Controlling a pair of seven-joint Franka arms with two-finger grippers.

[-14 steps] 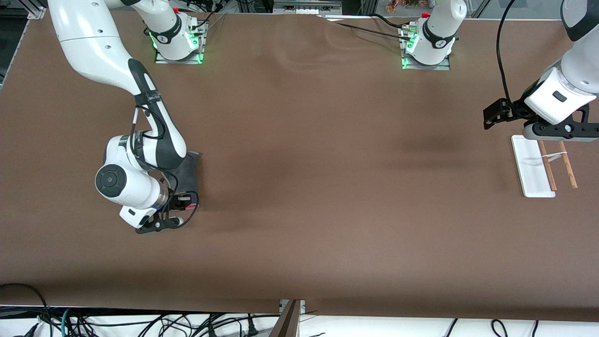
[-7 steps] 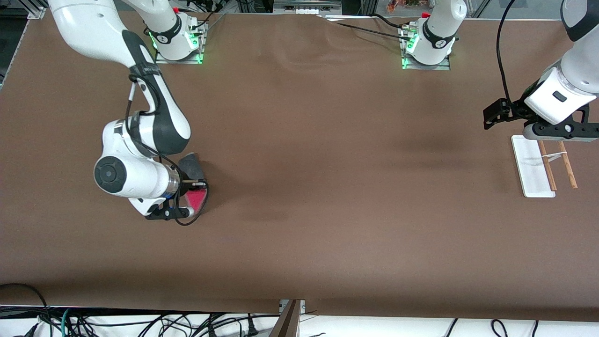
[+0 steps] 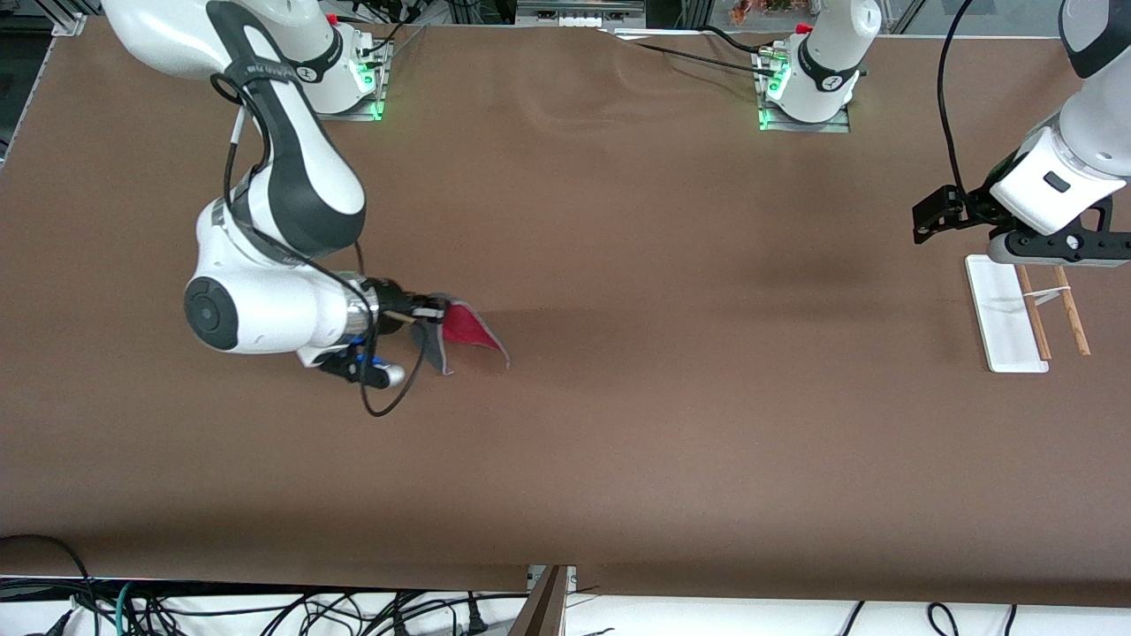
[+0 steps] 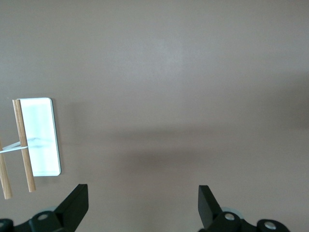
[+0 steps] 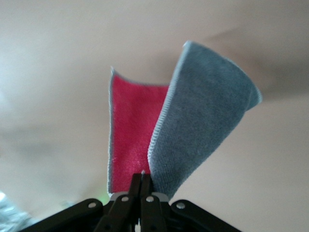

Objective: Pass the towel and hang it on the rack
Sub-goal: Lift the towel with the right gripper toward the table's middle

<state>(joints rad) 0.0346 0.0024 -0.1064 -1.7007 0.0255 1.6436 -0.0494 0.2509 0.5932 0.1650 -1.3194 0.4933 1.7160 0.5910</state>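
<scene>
My right gripper [image 3: 431, 313] is shut on the towel [image 3: 466, 331] and holds it up over the table toward the right arm's end. The towel hangs out from the jaws, pink-red side and grey side both showing in the right wrist view [image 5: 193, 130], where the gripper [image 5: 143, 181] pinches its edge. The rack [image 3: 1029, 311], a white base with two thin wooden rods, stands at the left arm's end of the table and also shows in the left wrist view [image 4: 41, 137]. My left gripper [image 4: 142, 205] is open and empty, above the table beside the rack [image 3: 932, 216].
The brown table cover [image 3: 618, 397] spreads wide between the towel and the rack. The two arm bases [image 3: 336, 75] stand along the edge farthest from the front camera. Cables hang below the table's near edge.
My right gripper has lifted the towel off the table and swung it toward the table's middle; the towel now hangs free, its pink-red side showing. The left arm has not moved.
</scene>
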